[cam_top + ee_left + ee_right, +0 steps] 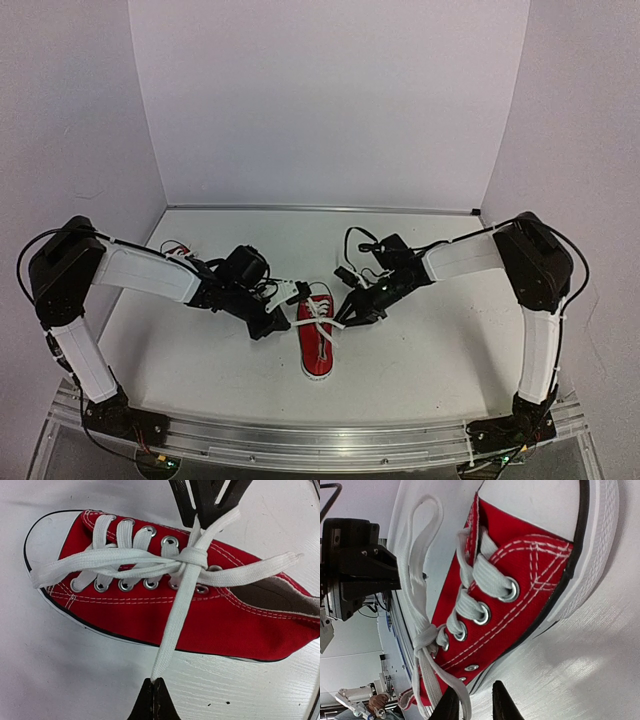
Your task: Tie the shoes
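Observation:
One red sneaker (317,340) with white laces lies on the table, toe toward the far edge; the second shoe is out of view. It also shows in the left wrist view (200,615) and the right wrist view (520,580). The laces are knotted (192,557) over the top eyelets, with a loop lying toward the toe. My left gripper (154,682) is shut on one lace strand and holds it taut to the shoe's left. My right gripper (476,700) is just right of the shoe, jaws apart, with a lace strand (462,695) lying against one finger.
The white table (430,350) is enclosed by white walls at the back and both sides. A metal rail (320,440) runs along the near edge. Loose cables (175,250) hang by both arms. The left gripper's body (355,565) looms beyond the shoe in the right wrist view.

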Controlling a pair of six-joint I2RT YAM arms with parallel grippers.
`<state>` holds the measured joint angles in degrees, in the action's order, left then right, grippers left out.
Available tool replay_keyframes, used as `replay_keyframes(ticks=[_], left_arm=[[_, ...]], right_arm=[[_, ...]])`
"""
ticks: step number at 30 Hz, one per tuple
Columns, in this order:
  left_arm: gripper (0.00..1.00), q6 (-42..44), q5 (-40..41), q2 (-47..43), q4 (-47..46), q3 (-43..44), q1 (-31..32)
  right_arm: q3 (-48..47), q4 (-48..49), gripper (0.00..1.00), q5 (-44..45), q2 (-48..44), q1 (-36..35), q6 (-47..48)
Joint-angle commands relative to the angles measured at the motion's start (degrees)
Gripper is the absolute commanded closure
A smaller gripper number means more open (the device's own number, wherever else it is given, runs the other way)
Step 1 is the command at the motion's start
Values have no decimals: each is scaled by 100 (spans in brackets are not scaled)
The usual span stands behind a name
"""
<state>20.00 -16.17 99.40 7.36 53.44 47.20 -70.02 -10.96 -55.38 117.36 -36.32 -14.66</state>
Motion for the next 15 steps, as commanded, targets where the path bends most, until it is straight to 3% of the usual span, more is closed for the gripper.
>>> replay_keyframes(ticks=[1,6,15], left_arm=[[100,18,70,-252,88,-58,-27],[100,33,63,-316,73,-54,-27],[100,72,61,-458,128,-232,-26]], right_arm=[[-314,-86,75,51,-342,-22,119],[-501,-375,76,40,-180,-80,380],[-486,-584,87,122,-198,-119,516]])
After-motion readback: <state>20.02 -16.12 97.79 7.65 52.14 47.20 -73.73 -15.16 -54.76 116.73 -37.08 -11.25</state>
